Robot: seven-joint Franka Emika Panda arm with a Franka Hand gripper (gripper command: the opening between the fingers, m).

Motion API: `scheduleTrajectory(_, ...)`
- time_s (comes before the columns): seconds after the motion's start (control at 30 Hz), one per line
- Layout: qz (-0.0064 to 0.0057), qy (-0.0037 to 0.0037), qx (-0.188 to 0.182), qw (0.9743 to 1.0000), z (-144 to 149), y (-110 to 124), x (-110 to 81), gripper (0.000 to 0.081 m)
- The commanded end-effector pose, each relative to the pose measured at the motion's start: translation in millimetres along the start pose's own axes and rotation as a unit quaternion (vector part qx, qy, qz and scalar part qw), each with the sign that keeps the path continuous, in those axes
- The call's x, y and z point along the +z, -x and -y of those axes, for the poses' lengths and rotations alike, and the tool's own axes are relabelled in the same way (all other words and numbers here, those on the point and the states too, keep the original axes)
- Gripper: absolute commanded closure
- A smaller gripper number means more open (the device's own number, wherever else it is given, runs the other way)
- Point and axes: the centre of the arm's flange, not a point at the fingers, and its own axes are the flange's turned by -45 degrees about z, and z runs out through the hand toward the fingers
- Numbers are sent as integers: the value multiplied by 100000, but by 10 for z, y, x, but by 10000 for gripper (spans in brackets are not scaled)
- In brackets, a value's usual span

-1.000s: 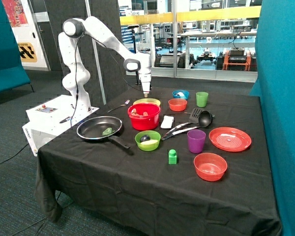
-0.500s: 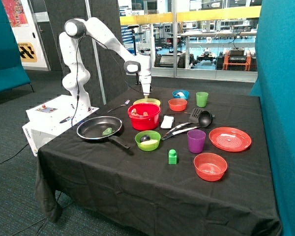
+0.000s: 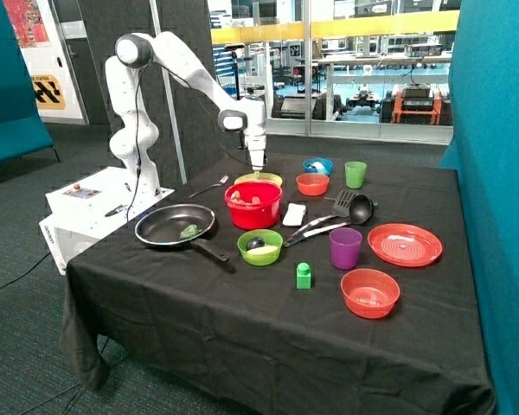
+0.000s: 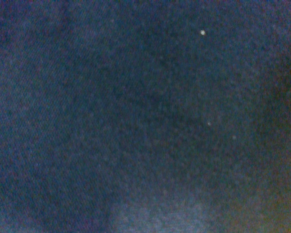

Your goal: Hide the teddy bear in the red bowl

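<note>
Tool [image 3: 258, 163] hung low at the far rim of the yellow bowl on the black-draped desk [image 3: 199, 294], its grip impossible to judge; the teddy bear [image 3: 245, 198] lay inside the red bowl

Six bowls [image 3: 253, 204], two cups [image 3: 345, 248], one pan [image 3: 175, 226], one plate [image 3: 405, 245].

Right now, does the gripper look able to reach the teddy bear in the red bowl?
Probably yes. The gripper hangs low at the far rim of the yellow bowl, behind the red bowl. The teddy bear lies in the open-topped bowl with nothing over it, so the way in from above looks free.
</note>
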Motion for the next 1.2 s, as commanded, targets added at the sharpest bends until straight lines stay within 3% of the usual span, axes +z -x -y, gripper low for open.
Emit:
scheduleTrajectory(0.0,1,141,-26,100000,30,-7,47,398)
scheduleTrajectory(0.27,2,141,-209,100000,51,-15,53,445)
scheduleTrajectory(0.37,2,141,-223,100000,53,-15,54,498)
scheduleTrajectory(0.47,2,141,-264,100000,45,-16,57,482)
scheduleTrajectory(0.8,1,141,153,100000,11,-19,83,655)
scheduleTrajectory(1.03,1,141,151,100000,10,-1,121,627)
scheduleTrajectory(1.17,1,141,67,100000,19,13,165,654)
